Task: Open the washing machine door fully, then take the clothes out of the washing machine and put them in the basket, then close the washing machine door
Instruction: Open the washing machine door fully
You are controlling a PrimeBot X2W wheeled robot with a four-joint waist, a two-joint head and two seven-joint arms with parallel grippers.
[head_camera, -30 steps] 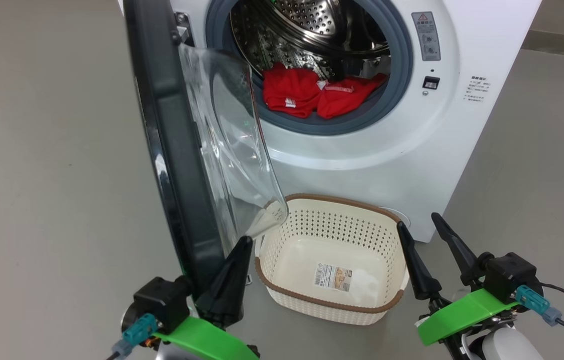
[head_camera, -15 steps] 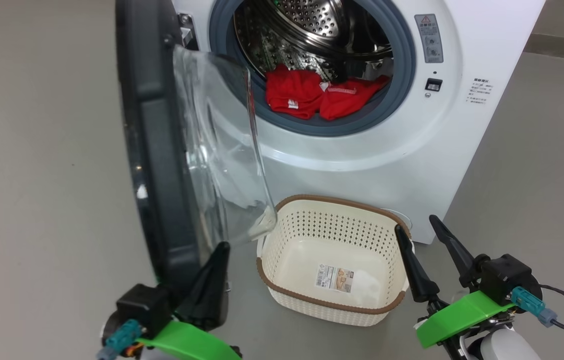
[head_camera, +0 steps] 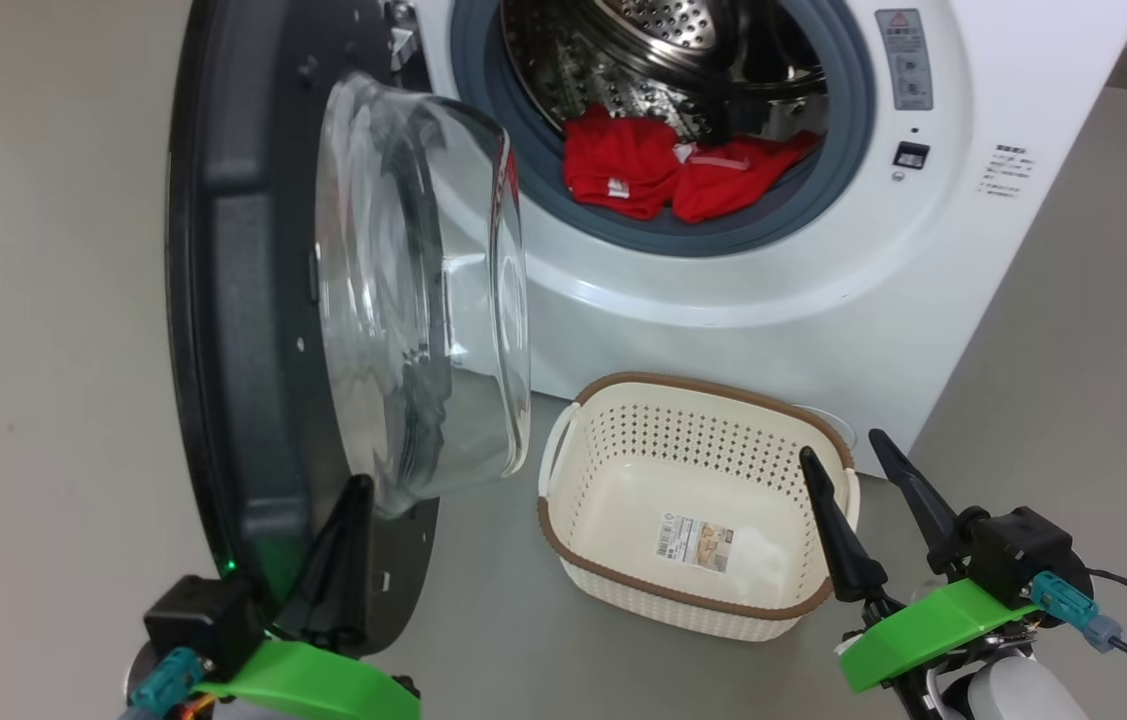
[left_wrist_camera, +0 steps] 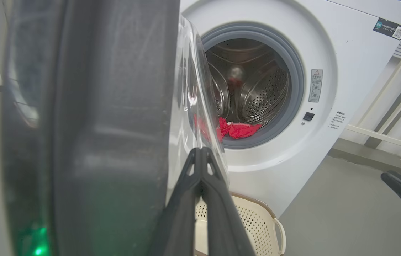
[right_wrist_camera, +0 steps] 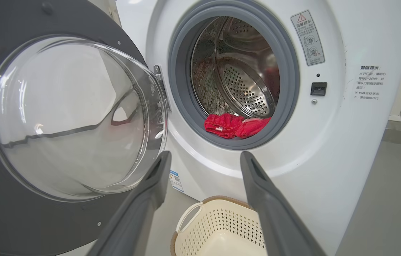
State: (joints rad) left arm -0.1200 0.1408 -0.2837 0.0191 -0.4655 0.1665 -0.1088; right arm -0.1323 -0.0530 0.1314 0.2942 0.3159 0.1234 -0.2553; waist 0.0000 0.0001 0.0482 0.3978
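Note:
The white washing machine (head_camera: 773, 300) stands with its door (head_camera: 243, 300) swung out to the left, dark inner face and clear glass bowl (head_camera: 423, 290) toward me. Red clothes (head_camera: 663, 175) lie at the front of the steel drum, on the grey seal. The cream basket (head_camera: 713, 384) sits empty on the floor below the opening. My left gripper (head_camera: 358, 490) is shut, holding nothing, its tips against the door's inner face just under the bowl. My right gripper (head_camera: 843, 447) hangs open at the basket's right end. The left wrist view has shut fingers (left_wrist_camera: 200, 167) beside the door (left_wrist_camera: 97, 124).
Grey floor surrounds the machine on the left and right. The right wrist view looks between its open fingers (right_wrist_camera: 150, 192) at the drum, the clothes (right_wrist_camera: 236, 126) and the basket (right_wrist_camera: 218, 227). A white railing (left_wrist_camera: 392, 106) stands behind the machine on the right.
The door has swung further open to the left, with my shut left gripper following it leftward against its inner face. The head view has shifted slightly. My right gripper stays put.

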